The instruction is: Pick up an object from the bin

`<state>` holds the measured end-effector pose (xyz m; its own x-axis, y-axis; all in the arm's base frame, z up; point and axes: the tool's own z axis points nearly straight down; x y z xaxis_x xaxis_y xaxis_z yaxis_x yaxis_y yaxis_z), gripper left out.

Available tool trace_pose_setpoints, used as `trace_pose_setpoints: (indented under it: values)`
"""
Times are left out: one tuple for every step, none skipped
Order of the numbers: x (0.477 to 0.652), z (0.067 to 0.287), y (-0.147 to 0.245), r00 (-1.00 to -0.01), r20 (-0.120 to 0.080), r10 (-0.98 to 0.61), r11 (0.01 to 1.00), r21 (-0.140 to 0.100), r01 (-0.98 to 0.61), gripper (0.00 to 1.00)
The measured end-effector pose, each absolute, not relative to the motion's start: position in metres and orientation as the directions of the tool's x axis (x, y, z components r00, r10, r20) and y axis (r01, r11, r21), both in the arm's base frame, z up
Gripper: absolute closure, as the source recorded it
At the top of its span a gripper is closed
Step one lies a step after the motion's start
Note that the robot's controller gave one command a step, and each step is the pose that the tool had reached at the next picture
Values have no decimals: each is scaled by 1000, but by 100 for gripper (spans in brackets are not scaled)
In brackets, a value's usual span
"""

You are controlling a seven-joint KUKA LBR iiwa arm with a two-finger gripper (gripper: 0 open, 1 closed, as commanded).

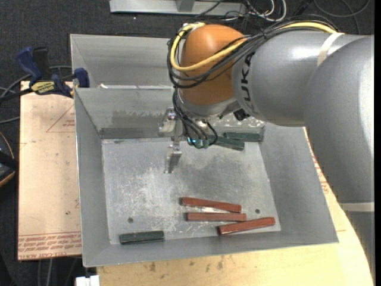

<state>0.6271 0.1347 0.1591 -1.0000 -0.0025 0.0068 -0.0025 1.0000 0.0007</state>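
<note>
While jaws hang over bare bin floor (131, 183) by its back wall, gap cannot be told, nothing seen held | dark green bar (238, 140) near, toward right wall | risk: closing on bare metal

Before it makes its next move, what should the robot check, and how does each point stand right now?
1. Is the gripper above a thing: not ok, it hangs over bare floor mid-bin.
2. Things left to pick: ok, three red-brown sticks near the view's bottom wall, one dark green stick at bottom left.
3. Room around the dark green stick: ok, it lies alone.
4. Room around the red-brown sticks: not ok, they lie close together.
5. Access to the second green stick at the back: cannot tell, the arm covers part of it.
</note>
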Motion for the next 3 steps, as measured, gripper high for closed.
trace_pose_setpoints:
  values:
    - [629,164,134,-1000,-1,-1,1000,1,-1,0]
    - [607,143,96,-999,-4,-36,999,3,-36,0]
    - [595,133,65,-999,3,-54,999,-2,-54,0]
